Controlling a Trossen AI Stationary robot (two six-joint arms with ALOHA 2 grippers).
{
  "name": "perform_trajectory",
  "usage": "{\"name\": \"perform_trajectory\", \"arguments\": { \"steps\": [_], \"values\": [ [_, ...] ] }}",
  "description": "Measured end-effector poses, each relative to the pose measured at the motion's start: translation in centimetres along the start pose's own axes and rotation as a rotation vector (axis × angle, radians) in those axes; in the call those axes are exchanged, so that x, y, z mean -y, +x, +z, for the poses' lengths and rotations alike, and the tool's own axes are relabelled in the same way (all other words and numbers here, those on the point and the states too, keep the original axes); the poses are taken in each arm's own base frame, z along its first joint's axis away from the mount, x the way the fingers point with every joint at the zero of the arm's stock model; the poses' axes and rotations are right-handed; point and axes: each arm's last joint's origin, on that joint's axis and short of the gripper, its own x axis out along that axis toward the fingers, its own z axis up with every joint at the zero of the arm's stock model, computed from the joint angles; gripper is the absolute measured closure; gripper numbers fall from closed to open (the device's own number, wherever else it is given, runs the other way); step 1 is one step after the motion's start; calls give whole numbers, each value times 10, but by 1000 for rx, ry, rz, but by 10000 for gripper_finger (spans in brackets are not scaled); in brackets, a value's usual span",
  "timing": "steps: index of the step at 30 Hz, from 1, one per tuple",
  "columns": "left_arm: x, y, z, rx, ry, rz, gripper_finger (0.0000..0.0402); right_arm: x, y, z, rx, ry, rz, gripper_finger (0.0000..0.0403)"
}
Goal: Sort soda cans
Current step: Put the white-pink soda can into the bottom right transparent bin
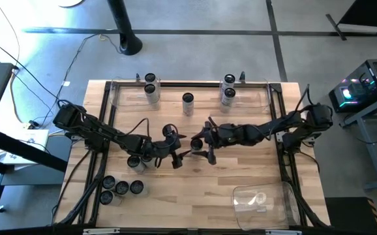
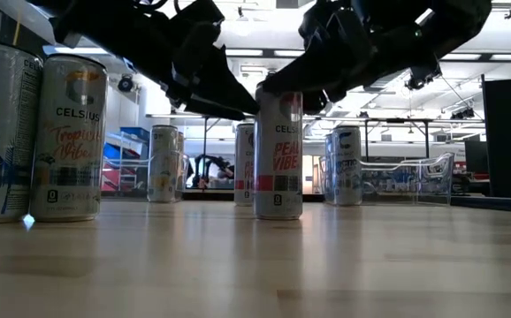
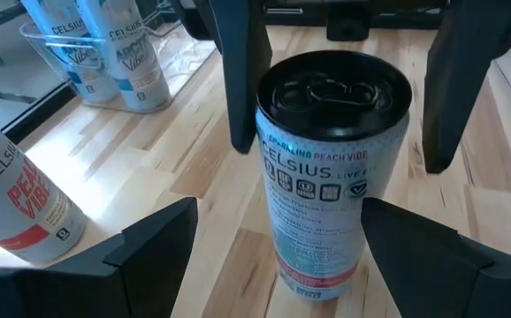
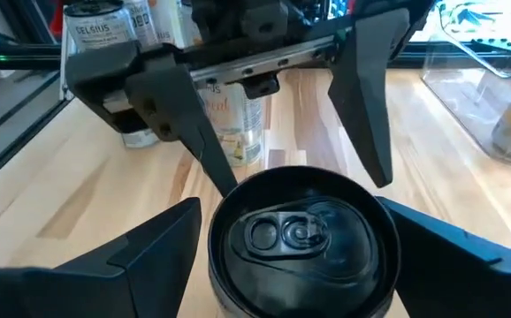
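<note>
Nearest the low camera, ahead of the peach can, a cluster of grey-sided cans with dark tops (image 1: 120, 188) waits on the pale wooden table (image 1: 241, 176), presumably unsorted stock. The peach can (image 2: 278, 155), a white-and-red "Peach Vibe" aluminium cylinder, stands upright at the table's middle. The left gripper (image 3: 278, 208) stops just short of it with fingers spread, clear of its sides. The right gripper (image 4: 291, 208) faces it from the opposite side, fingers equally wide, so neither grips it. This looks like a handover point within both arms' reach. Beyond the peach can a lone can (image 1: 187, 103) stands. Farthest back, two clear plastic bins (image 1: 126, 96) each hold upright cans (image 1: 150, 88), likely the sorted groups.
</note>
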Motion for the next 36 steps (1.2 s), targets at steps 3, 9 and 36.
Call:
{"name": "perform_trajectory", "arguments": {
  "steps": [3, 9, 36],
  "values": [
    [0, 0, 0, -1, 1, -1, 87, 0, 4, -4, -4, 0, 0, 101],
    [0, 0, 0, -3, 1, -2, 87, 0, 0, 1, 19, 0, -36, 164],
    [-2, 0, 0, 14, -11, 72, 87, -165, -242, 61, 133, 277, 47, 164]
  ]
}}
